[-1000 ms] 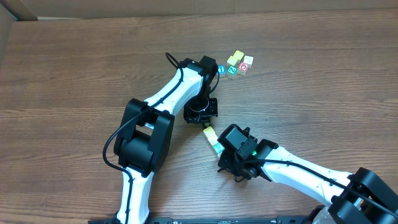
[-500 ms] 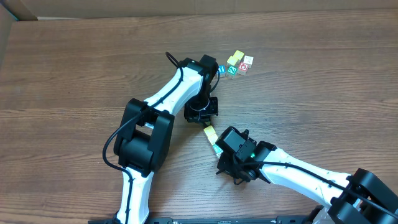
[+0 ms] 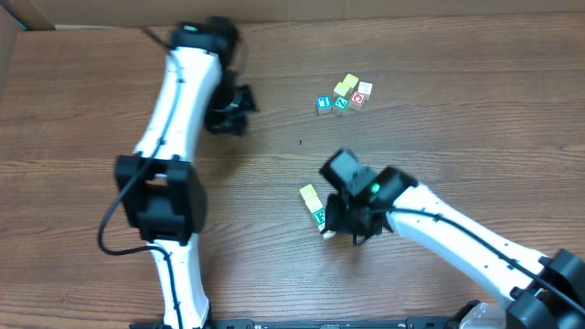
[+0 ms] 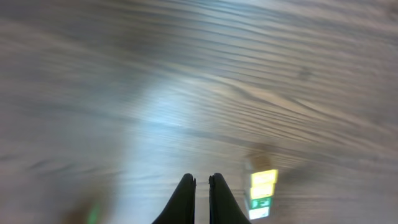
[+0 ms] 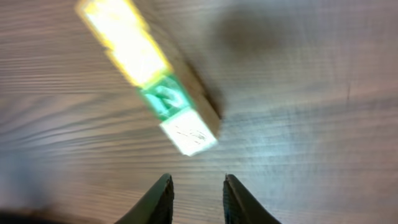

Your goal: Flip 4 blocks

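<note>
Just past the middle of the bench (image 3: 439, 110), toward 5 o'clock in the overhead view, the four blocks (image 3: 315, 210) lie in one straight row, touching end to end. The row runs from 11 o'clock down to 5 o'clock. The two yellow blocks (image 5: 121, 37) are at the 11 o'clock end, then the green-faced block (image 5: 163, 96), with the whitish block (image 5: 188, 132) last at the 5 o'clock end.

The right tool (image 5: 196, 182) is just beside the row, at its 3 o'clock side in the overhead view. In the right wrist view its two fingers (image 5: 158, 198) stand apart, and bare bench shows through the gap. The whitish block sits a little toward 11 o'clock of that gap, near the fingertips but not touching them.

The left tool (image 4: 201, 180) is well apart from the row, near 10 o'clock of the bench in the overhead view. Its fingers are together, with only a thin dark line between them, and they grip nothing. The left wrist view is blurred, yet the row shows at 4 o'clock of the fingertips as yellow, yellow, green and white.

A cluster of other cubes (image 3: 345, 94) lies at 1 o'clock from the bench's middle, among them a blue-faced cube (image 3: 323, 103) and a red-faced cube (image 3: 357, 99), well apart from both tools.
</note>
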Available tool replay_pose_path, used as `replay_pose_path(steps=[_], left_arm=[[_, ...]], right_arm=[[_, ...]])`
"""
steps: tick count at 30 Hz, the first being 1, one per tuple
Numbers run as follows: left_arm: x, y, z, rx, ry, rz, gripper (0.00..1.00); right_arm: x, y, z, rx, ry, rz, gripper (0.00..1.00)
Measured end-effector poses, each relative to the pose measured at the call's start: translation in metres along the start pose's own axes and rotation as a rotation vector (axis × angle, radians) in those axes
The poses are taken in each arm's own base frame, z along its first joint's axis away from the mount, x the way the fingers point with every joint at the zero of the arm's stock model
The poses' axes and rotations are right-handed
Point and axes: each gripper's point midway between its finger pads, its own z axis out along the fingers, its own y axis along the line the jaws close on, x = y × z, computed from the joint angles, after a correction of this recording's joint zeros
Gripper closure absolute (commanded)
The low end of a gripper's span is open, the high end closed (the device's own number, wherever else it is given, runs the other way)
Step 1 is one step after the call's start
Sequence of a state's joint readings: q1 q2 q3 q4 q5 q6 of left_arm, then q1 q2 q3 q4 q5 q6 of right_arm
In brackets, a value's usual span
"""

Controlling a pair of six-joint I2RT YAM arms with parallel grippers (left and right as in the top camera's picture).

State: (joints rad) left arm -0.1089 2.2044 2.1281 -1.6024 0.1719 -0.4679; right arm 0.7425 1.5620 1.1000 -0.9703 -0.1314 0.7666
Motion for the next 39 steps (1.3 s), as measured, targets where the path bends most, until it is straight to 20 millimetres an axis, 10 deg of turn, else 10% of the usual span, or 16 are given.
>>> replay_pose_path(steps=[5, 10, 14, 25, 39], left_arm=[[-0.012, 0.067, -0.014, -0.032, 0.036, -0.165, 0.92], [-0.025, 0.114, -0.019, -0.032, 0.029, -0.263, 0.53], [-0.024, 0.128, -0.016, -0.039, 0.045, -0.285, 0.02], [-0.032, 0.123, -0.014, -0.035, 0.015, -0.272, 0.00], [-0.091, 0.113, -0.020, 0.038, -0.220, -0.241, 0.00]], right_arm=[[-0.029, 0.029, -0.035, -0.077, -0.090, -0.163, 0.60], [-0.049, 0.054, -0.046, -0.115, -0.139, -0.254, 0.58], [-0.064, 0.074, -0.025, -0.127, -0.159, -0.320, 0.62], [-0.032, 0.122, 0.035, -0.069, -0.187, -0.501, 0.96], [-0.038, 0.104, 0.079, 0.133, -0.281, -0.384, 0.96]])
